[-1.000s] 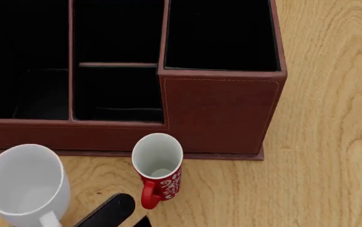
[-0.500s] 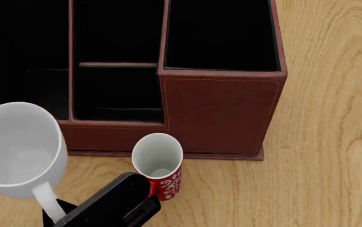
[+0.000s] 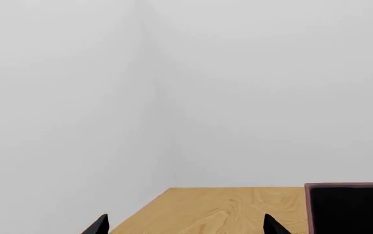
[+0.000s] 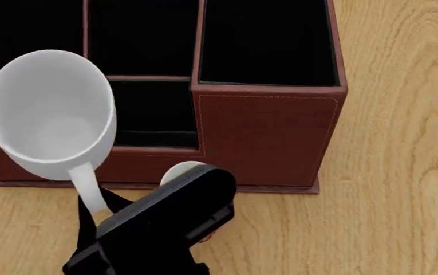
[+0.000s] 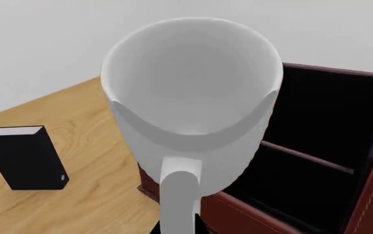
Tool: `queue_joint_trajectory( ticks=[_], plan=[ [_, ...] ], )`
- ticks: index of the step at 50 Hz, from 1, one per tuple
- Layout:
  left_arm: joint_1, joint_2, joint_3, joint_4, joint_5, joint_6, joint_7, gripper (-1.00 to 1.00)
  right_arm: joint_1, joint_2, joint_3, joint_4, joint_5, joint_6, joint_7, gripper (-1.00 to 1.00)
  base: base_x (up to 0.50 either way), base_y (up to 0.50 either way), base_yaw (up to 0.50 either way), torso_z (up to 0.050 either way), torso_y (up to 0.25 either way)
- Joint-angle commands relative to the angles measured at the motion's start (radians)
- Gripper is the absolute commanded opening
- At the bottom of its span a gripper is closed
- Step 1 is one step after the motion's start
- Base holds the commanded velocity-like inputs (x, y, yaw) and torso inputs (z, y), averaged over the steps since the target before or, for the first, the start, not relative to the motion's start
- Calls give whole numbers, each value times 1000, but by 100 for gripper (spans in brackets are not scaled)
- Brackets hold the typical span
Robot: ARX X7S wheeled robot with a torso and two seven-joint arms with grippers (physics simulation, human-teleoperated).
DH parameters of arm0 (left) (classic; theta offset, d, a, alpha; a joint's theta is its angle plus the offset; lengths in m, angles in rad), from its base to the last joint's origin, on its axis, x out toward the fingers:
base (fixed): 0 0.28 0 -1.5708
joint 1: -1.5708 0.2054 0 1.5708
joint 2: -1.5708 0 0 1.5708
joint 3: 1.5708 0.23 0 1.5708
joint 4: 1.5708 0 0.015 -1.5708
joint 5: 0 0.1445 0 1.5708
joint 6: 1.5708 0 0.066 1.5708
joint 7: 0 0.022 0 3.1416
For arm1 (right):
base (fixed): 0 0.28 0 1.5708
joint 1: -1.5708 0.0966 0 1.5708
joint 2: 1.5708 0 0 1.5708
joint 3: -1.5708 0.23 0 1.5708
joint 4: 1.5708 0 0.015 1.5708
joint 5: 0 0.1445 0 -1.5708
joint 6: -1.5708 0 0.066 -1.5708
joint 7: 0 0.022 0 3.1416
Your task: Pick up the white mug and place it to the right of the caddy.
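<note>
Right end effector point(image 4: 89, 215) clamped on mug point(image 4: 51, 114) handle, mug held in air w/ its rim over caddy point(image 4: 268, 134) front-left.

Mug: glossy white ceramic, round, loop handle, mouth up. Vs 0.5 s ago it's higher and further toward the caddy; black arm now hides most of the red mug point(image 4: 179, 171). Caddy: red-brown leather-look box, stitched edges, black-lined compartments, right section taller. Wood-grain surface point(image 4: 402, 172). Small black book point(image 5: 24, 158) stands well apart. No legible writing. Left end effector point(image 3: 185, 225): black tips apart, nothing between.
</note>
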Motion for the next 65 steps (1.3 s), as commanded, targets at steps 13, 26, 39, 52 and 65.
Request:
queue_joint_trajectory(
  ticks=[13, 26, 39, 52, 65],
  plan=[
    [-36, -11, 33, -5, -4, -2, 1, 100, 58, 79, 125, -65, 79, 6, 91, -100, 0, 0, 0, 0, 1],
    [-46, -19, 46, 2, -2, -8, -5, 100, 90, 130, 184, -106, 144, 3, 146, -100, 0, 0, 0, 0, 0],
    [-84, -35, 92, -8, 0, -7, -15, 100, 107, 172, 226, -110, 179, -4, 176, -100, 0, 0, 0, 0, 1],
    [-127, -41, 140, -24, 2, 0, -13, 100, 115, 236, 284, -107, 215, -21, 214, -100, 0, 0, 0, 0, 1],
    [-135, -31, 153, -38, 6, 8, -1, 100, 95, 293, 324, -88, 225, -41, 235, -100, 0, 0, 0, 0, 1]
  ],
)
